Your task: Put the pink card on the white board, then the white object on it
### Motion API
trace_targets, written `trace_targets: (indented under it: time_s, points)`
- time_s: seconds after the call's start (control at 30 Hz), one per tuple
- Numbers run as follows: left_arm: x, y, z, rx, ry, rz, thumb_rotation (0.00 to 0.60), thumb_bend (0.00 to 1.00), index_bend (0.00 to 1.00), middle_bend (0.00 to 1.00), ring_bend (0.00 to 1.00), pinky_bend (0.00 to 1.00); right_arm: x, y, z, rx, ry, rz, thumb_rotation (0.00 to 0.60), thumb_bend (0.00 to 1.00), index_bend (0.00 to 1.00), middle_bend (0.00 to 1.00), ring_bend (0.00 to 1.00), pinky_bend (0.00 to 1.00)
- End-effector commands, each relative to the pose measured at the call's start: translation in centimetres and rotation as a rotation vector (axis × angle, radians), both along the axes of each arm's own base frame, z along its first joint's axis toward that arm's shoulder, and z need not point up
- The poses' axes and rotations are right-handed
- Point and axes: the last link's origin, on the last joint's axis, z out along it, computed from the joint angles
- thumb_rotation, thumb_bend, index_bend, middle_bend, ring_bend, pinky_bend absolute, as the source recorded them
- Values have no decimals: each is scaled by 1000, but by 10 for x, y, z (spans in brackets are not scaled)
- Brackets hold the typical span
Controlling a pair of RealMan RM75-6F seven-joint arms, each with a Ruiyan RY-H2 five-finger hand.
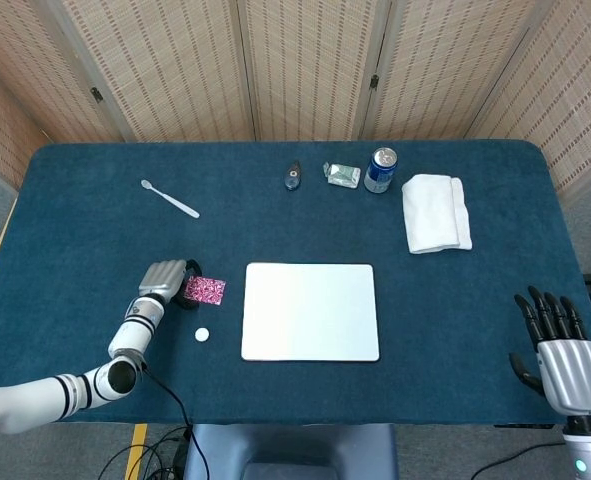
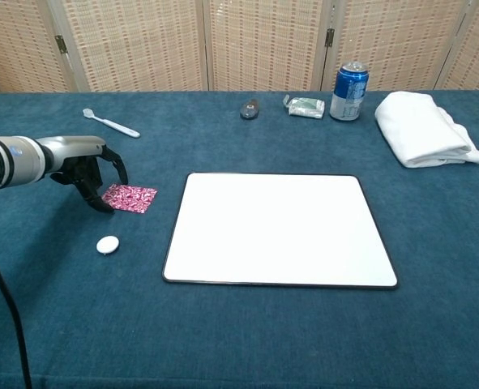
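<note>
The pink patterned card [image 1: 206,291] [image 2: 130,198] lies flat on the blue cloth, just left of the white board [image 1: 310,311] [image 2: 280,229]. My left hand [image 1: 167,281] [image 2: 89,171] hovers at the card's left edge, fingers arched downward and apart, with the fingertips close to the card and nothing held. The small white round object [image 1: 202,335] [image 2: 107,244] sits on the cloth in front of the card, nearer to me. My right hand [image 1: 563,352] stays at the table's near right corner, fingers stretched out and empty; the chest view does not show it.
Along the far side lie a white toothbrush [image 1: 171,199] [image 2: 110,123], a small dark object [image 1: 293,177], a crumpled wrapper [image 1: 342,175], a blue can [image 1: 380,170] [image 2: 349,91] and a folded white towel [image 1: 435,213] [image 2: 425,128]. The table's front edge is near the right hand.
</note>
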Motion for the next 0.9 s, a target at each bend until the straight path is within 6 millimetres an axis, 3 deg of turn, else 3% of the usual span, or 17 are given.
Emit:
trace_targets:
  time_s: [0.03,0.5,0.9]
  points:
    - [0,1,0,1,-2,-1,600,257,363,1000,1000,1000,0,-1,0,1,1,-2,600,244,0,0,0,0]
    - [1,0,-4,-3,-19,-6,600,256,508,1000,1000,1000,0,-1,-1,1,3,-2,600,244,0,0,0,0]
    - [22,-6,12,31,-32,-37,600,256,481,1000,1000,1000,2,1,1,12,-7,11,600,244,0,0,0,0]
